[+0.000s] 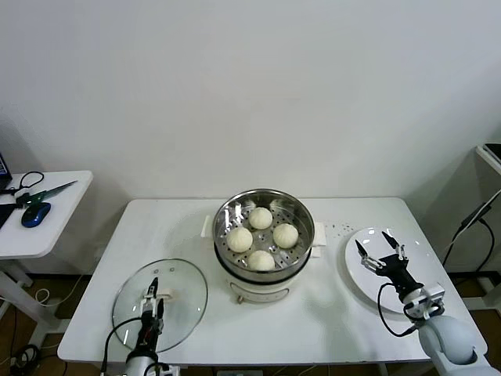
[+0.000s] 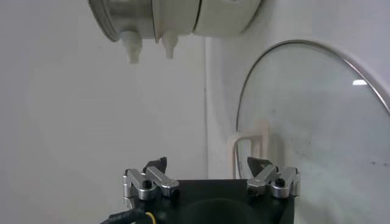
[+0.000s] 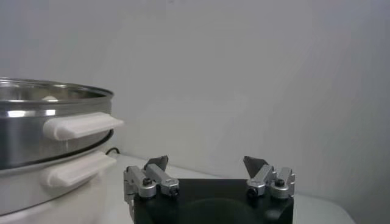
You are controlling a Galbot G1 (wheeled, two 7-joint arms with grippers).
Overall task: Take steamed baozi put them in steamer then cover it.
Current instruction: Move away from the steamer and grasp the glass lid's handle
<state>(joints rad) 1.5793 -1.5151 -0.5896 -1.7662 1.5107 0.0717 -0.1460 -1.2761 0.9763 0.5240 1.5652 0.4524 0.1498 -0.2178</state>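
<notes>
Four cream-white baozi (image 1: 260, 218) (image 1: 239, 239) (image 1: 285, 234) (image 1: 261, 260) lie in the uncovered steel steamer (image 1: 297, 215) at the table's middle. The clear glass cover (image 1: 184, 309) lies flat on the table at the front left, with its white bar handle (image 1: 162, 296) up. My left gripper (image 1: 154, 301) is open and empty, low over the cover beside the handle. In the left wrist view the cover (image 2: 317, 122) and handle (image 2: 250, 152) lie just ahead of the gripper (image 2: 210, 167). My right gripper (image 1: 380, 247) is open and empty over the white plate (image 1: 362, 278); its wrist view shows the gripper (image 3: 207, 164) beside the steamer (image 3: 49, 122).
A side table (image 1: 55, 227) at the far left holds scissors and a blue mouse (image 1: 35, 213). Cables hang at the right past the table edge. Small dark specks (image 1: 340, 228) lie on the table right of the steamer.
</notes>
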